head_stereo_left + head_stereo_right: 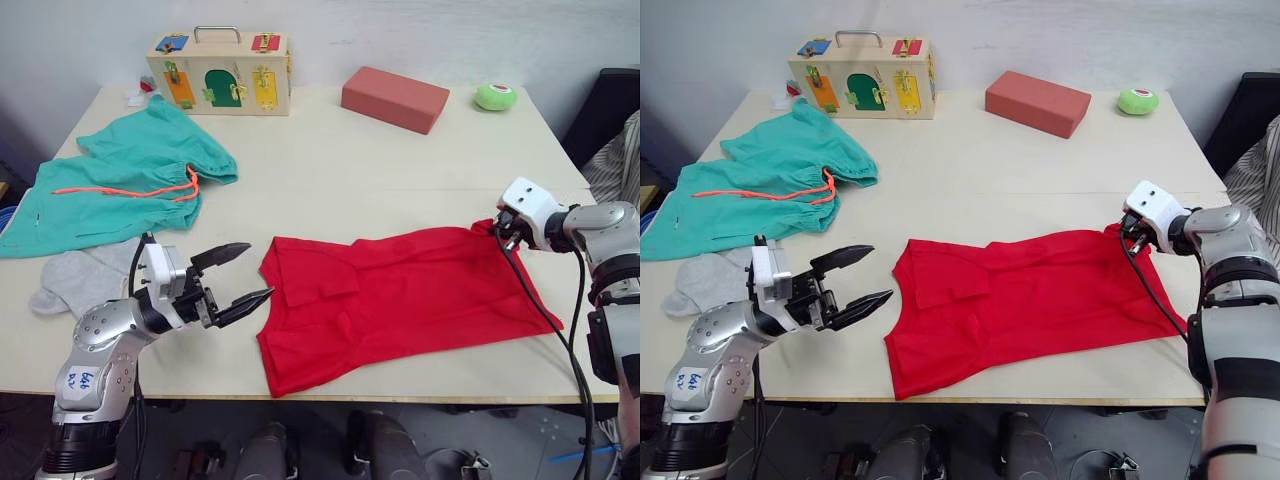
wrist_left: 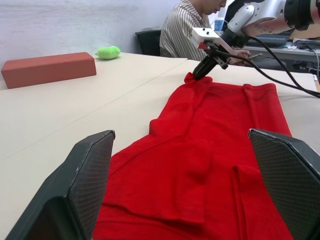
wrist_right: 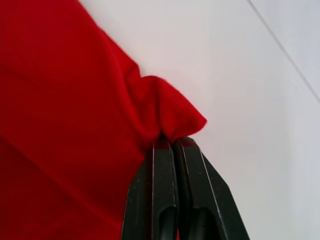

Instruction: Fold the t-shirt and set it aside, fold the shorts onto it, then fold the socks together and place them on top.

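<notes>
Left gripper (image 1: 242, 274) spread wide, holding nothing, just beside the t-shirt's (image 1: 400, 295) near-left edge. T-shirt flat on the worktop (image 1: 330, 175) front, long axis running left to right. Right gripper (image 1: 497, 230) clamped on the shirt's far-right corner; right wrist view shows the cloth bunched between closed fingers (image 3: 165, 195), head views don't. Socks (image 1: 80, 278) at left edge, shorts (image 1: 120, 180) behind them. Far back: wooden latch box (image 1: 220, 75), brick block (image 1: 394, 98), green ball (image 1: 495, 96). Left wrist view adds a seated person (image 2: 187, 30).

Red t-shirt (image 1: 400, 300) spread rumpled at lower centre, teal shorts (image 1: 120, 185) crumpled at upper left, grey socks (image 1: 80, 278) just below them
</notes>
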